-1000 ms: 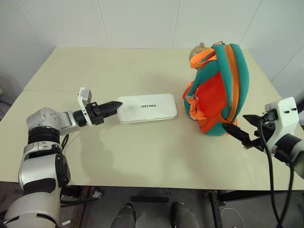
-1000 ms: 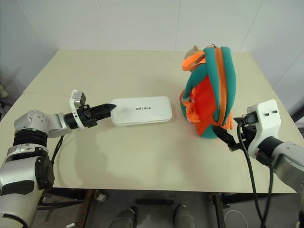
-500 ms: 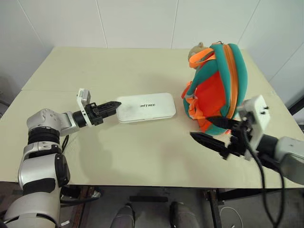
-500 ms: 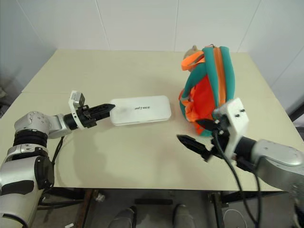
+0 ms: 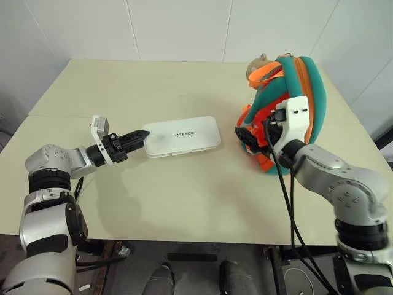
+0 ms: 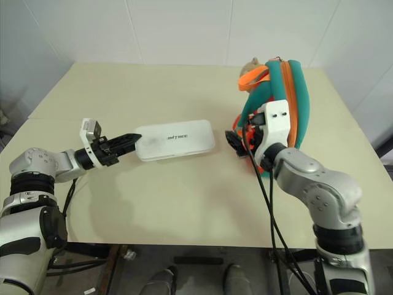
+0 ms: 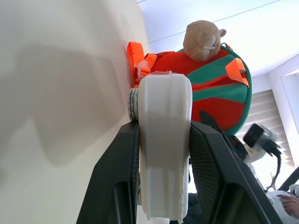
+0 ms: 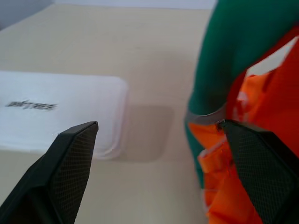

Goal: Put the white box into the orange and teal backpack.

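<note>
A: Where's the white box [image 5: 182, 136]?

B: Held up off the table [image 5: 184, 203], lettering up, well to the left of the backpack [image 5: 288, 110] and apart from it. Left gripper [image 5: 136, 137] is pinching the box's far end, the one away from the backpack. The wrist view is showing a black finger [image 7: 212, 177] pressed on each broad face, the box edge running between them toward the backpack.

A: So it's holding the box level?

B: Looks like it, gripping the short end so the box's long axis is pointing at the backpack. My guess: set up to slide or carry it in end-first.

A: Right side?

B: Right gripper [image 8: 159, 154] is spread wide and holding nothing, hanging just beside the backpack's low front, on the side facing the box. One finger is toward the box, the other against the orange fabric.

A: Backpack open?

B: Standing upright, plush head [image 5: 258, 63] at the top rear. Can't tell if the zipper is open. Probably the right gripper is there to hold or open it. Box isn't in yet.
</note>
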You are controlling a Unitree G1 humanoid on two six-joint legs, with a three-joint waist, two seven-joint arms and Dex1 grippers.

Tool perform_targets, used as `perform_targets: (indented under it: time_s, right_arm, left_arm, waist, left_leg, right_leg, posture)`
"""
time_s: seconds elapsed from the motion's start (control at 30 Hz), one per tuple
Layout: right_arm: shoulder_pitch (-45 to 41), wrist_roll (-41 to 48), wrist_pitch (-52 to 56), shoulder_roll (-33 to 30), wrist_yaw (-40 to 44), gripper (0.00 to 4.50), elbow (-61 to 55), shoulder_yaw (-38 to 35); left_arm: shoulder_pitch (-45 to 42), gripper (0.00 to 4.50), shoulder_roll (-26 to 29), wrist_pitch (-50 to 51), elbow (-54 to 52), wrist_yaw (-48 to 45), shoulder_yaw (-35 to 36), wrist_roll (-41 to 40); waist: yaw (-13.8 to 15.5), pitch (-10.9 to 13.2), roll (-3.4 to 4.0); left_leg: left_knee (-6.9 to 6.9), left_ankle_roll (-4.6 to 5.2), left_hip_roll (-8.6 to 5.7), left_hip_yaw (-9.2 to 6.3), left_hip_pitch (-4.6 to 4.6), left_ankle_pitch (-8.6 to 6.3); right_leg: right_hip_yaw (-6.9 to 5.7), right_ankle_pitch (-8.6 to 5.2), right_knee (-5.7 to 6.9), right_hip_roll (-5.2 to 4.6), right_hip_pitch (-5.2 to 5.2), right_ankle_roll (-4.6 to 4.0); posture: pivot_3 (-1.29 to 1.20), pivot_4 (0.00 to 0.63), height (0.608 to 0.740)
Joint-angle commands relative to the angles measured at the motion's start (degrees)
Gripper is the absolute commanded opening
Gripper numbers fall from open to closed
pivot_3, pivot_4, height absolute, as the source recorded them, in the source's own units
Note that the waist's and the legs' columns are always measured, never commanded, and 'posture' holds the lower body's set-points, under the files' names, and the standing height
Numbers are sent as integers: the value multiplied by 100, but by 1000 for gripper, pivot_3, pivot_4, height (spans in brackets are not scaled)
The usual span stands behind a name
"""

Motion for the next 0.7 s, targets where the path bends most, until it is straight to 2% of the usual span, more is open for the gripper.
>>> perform_targets:
  time_s: [0.03,0.5,0.6,0.7]
  right_arm:
    - [-349,-681,-513,325,157,4500,437,86]
    - [-1488,-2817,-2404,1676,552,4500,3086,191]
    - [-1580,-2933,-2536,1852,571,3876,3361,16]
    - [-1648,-2996,-2581,1907,620,2885,3406,-108]
  left_arm:
    - [42,1218,79,102,-319,75,280,-241]
    - [248,1217,-20,337,-764,478,638,-436]
    - [299,1217,-32,387,-855,551,692,-498]
    - [350,1217,-1,413,-913,606,758,-538]
  waist:
    - [-13,0,0]
    - [-33,0,1]
    - [-38,0,1]
    - [-45,0,1]
  left_leg:
    - [0,0,0,0,1,0]
    - [-4,-14,0,-1,11,8]
    - [-10,-19,0,-2,12,11]
    - [-13,-20,0,-2,12,12]
  right_leg:
    - [0,0,4,1,-1,0]
    - [6,-1,45,2,-2,-2]
    - [7,-1,45,2,-3,-2]
    - [6,-1,45,2,-3,-2]
  posture:
    - [0,150,740]
    - [0,150,740]
    - [0,150,740]
    - [0,150,740]
